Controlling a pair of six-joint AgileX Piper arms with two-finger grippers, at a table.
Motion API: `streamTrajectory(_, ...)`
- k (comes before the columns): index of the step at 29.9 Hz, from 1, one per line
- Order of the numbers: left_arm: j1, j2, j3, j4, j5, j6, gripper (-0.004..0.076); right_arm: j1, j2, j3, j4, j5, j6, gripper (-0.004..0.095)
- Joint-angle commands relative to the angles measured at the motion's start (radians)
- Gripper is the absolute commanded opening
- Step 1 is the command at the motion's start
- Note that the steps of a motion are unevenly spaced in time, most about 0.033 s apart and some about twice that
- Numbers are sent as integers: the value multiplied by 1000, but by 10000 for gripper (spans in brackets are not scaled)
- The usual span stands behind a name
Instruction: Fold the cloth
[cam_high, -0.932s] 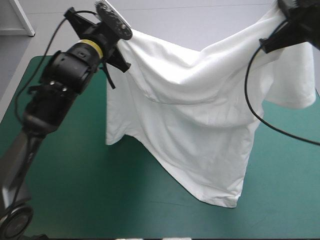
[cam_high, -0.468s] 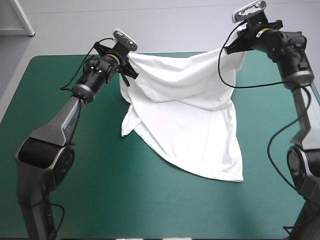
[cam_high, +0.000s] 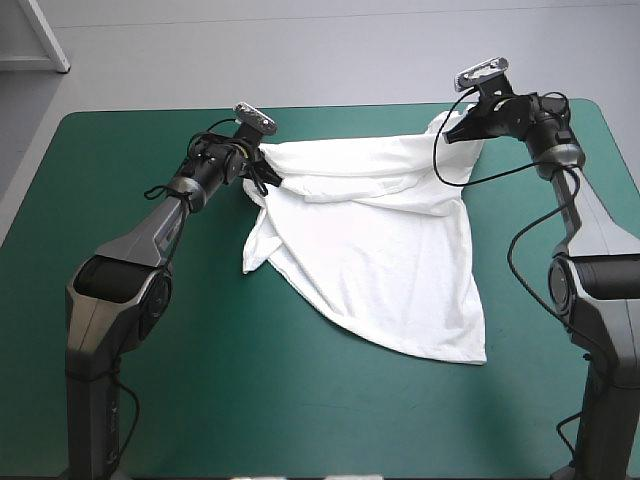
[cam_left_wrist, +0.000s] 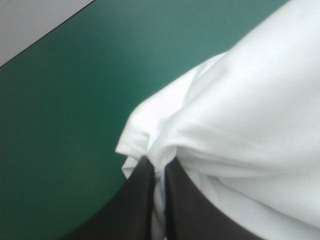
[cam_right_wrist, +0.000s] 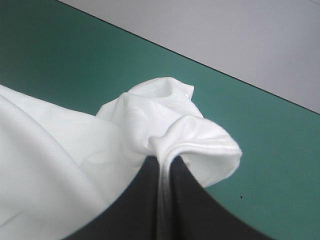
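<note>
White short-sleeved T-shirt (cam_high: 390, 250) lies mostly flat on the table with the teal-green cover (cam_high: 200, 400), right of centre and toward the far edge. Its far hem is strung between the two arms and sags slightly in the middle; the near part tapers to a corner resting on the cover. One flap juts out flat on the left side. Left end effector (cam_high: 262, 172) is clamped on the far-left corner of the T-shirt, cloth bunched at its tips and a thin sheet pinched between them. Right end effector (cam_high: 452, 130) is clamped on the far-right corner, a puff of cloth ahead of its tips, near the table's far edge. Both corners are held low over the cover
</note>
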Motion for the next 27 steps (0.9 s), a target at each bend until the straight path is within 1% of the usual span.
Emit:
streamTrajectory(1, -1, -75, -36, -30, -38, -3, 118, -10, -75, -40, 29, -67, -9, 235)
streamTrajectory(3, -1, -79, -65, -36, 0, -3, 245, -10, -88, -40, 37, -66, -9, 448)
streamTrajectory(5, -1, -91, -93, -36, 58, -6, 377, -10, -107, -42, 34, -63, 10, 606)
streamTrajectory(6, -1, -100, -106, -36, 90, -18, 432, -10, -122, -42, 27, -65, 22, 655)
streamTrajectory(7, -1, -120, -115, -34, 114, -29, 461, -10, -141, -42, 11, -71, 39, 670)
streamTrajectory(8, -1, -135, -117, -34, 126, -29, 463, -10, -158, -42, -11, -81, 47, 665)
streamTrajectory(10, -1, -185, -117, -34, 138, -29, 440, -10, -211, -50, -32, -88, 47, 638)
streamTrajectory(12, -1, -236, -117, -34, 163, -29, 418, -12, -265, -68, -29, -65, 55, 618)
streamTrajectory(14, -1, -294, -117, -34, 221, -29, 412, -13, -328, -87, -21, -11, 96, 599)
streamTrajectory(18, -1, -386, -111, -37, 411, -68, 412, -13, -482, -99, 30, 125, 143, 557)
streamTrajectory(20, -1, -420, -92, -46, 479, -79, 412, -13, -546, -99, 51, 184, 172, 544)
streamTrajectory(21, -1, -440, -64, -57, 512, -79, 412, -13, -586, -99, 54, 235, 196, 534)
streamTrajectory(24, -1, -492, 20, -101, 557, -82, 412, -13, -659, -99, 69, 369, 231, 534)
streamTrajectory(27, -1, -542, 142, -145, 562, -93, 412, -13, -703, -99, 110, 516, 248, 534)
